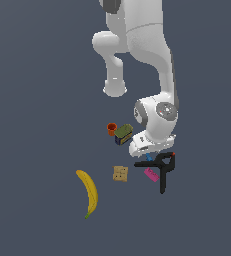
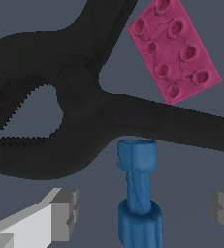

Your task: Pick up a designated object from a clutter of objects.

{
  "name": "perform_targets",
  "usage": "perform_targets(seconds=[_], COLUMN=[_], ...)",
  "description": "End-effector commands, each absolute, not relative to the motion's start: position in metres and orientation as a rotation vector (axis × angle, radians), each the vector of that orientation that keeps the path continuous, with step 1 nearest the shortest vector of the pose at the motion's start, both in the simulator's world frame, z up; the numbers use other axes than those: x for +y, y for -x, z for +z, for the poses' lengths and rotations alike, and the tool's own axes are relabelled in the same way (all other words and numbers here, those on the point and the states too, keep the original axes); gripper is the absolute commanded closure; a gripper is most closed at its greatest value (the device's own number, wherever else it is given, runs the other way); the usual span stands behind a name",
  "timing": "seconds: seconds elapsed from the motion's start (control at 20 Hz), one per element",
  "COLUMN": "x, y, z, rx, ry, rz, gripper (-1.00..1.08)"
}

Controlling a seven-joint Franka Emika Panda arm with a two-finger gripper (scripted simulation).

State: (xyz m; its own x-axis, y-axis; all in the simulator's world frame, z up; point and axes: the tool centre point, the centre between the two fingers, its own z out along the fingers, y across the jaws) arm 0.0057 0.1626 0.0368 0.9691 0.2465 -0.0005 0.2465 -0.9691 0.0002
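Observation:
The designated object, a tiny bright blue blocky piece [image 2: 138, 193], lies right beside the black clamp [image 2: 79, 111]; whether they touch is unclear. In the exterior view only a sliver of the blue piece [image 1: 149, 158] shows under the hand. My gripper [image 2: 142, 213] is open. Its grey fingertips [image 2: 60, 215] stand on either side of the blue piece with gaps on both sides. The gripper [image 1: 147, 154] hangs low over the clutter of objects, close to the clamp [image 1: 162, 170]. A pink flat studded piece [image 2: 174, 51] lies beyond the clamp.
A yellow banana [image 1: 89, 192] lies toward the exterior view's left, with a tan cracker-like square [image 1: 120, 173] between it and the clamp. An orange cup [image 1: 111, 128] and an olive-and-blue box [image 1: 123, 134] stand beside the hand. The pink piece [image 1: 151, 174] rests against the clamp.

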Motion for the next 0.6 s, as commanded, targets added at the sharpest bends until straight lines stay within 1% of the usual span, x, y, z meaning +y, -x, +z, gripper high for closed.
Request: perform_targets(seconds=[0.0,0.3,0.35,0.55], x=[0.163,0.163,0.163,0.163], y=[-0.005,-0.006,-0.006,-0.006], z=[0.025,0.015,0.015,0.015], rx=[0.391,0.391,0.391,0.391], ry=[-3.117,-3.117,-3.117,-3.117], rz=[-0.001,0.000,0.000,0.000], gripper=[-0.92,-0.92,1.08,1.08])
